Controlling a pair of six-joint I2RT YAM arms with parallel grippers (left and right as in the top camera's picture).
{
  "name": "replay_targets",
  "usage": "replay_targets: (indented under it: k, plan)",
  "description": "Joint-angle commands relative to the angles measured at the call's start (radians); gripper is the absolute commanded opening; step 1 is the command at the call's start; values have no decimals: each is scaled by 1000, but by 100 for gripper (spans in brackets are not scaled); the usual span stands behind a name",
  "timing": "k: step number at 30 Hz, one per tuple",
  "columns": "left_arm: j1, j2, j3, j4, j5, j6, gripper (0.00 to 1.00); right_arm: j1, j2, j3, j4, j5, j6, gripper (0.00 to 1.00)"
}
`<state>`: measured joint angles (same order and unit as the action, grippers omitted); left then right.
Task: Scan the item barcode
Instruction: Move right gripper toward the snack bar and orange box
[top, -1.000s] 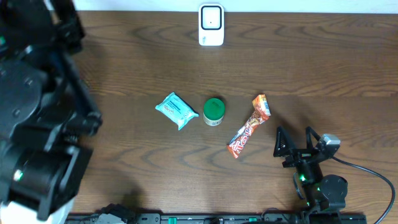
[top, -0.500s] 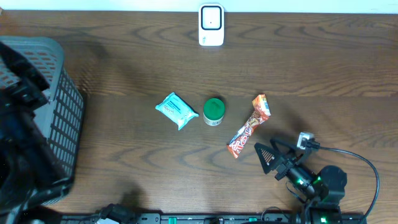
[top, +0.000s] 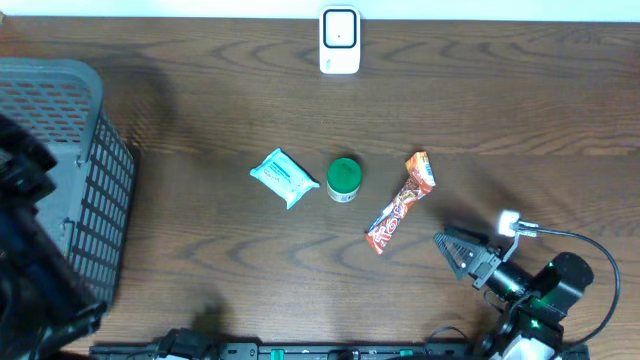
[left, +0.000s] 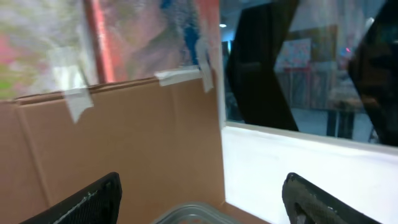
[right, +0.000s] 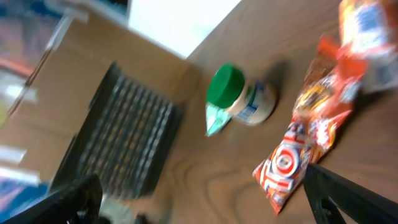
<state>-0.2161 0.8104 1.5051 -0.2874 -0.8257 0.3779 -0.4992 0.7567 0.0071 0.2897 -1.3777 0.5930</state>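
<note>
On a dark wooden table (top: 520, 110), the right gripper (top: 452, 250) hovers low with its jaws spread wide and nothing between them, just short of a red-and-orange snack bar (top: 400, 203) lying slantwise near the middle of the table; beside the bar sit a green-lidded jar (top: 344, 179) and, just apart from it on the far side, a pale blue wipes packet (top: 284, 178); the white scanner (top: 340, 41) stands well apart at the far edge, and a grey basket (top: 60, 150) fills the left end. The left gripper (left: 202, 208) is likewise spread and empty, raised and facing away toward a cardboard panel and a white wall. The bar looks the likeliest first item, being nearest the open jaws; it should prove light, soft and crinkly, its glossy wrapper apt to slide or buckle under a hard pinch — a gentle hold across the narrow width near mid-length, clear of the flimsy crimped ends, seems safest; no barcode shows on its upper face, so it may lie underneath and the bar may need turning toward the scanner.
</note>
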Motion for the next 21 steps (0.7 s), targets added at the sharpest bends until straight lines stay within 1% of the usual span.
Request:
replay_targets:
  k: [1,3,4,7,9,13,17,21]
  plan:
    - [36,-23,-23,5,31,-44,83,-8,85,-1,5,-121,-124,99]
    - [41,-29,-27,5,33,-44,83,-4,123,-2,3,-103,-180,99]
    - [41,-31,-28,5,33,-44,83,-3,144,-2,2,-52,-196,99]
    - [41,-31,-29,4,33,-56,83,-3,195,-2,-3,68,-160,99]
    - [41,-31,-29,0,33,-75,83,-1,239,-2,-7,134,-165,99]
    - [41,-31,-29,-3,33,-85,83,22,315,-2,-4,237,-232,99]
    - [41,-32,-29,-3,33,-85,83,55,364,-2,27,373,-243,99]
    - [41,-32,-29,-8,33,-89,83,87,383,-2,72,430,-242,99]
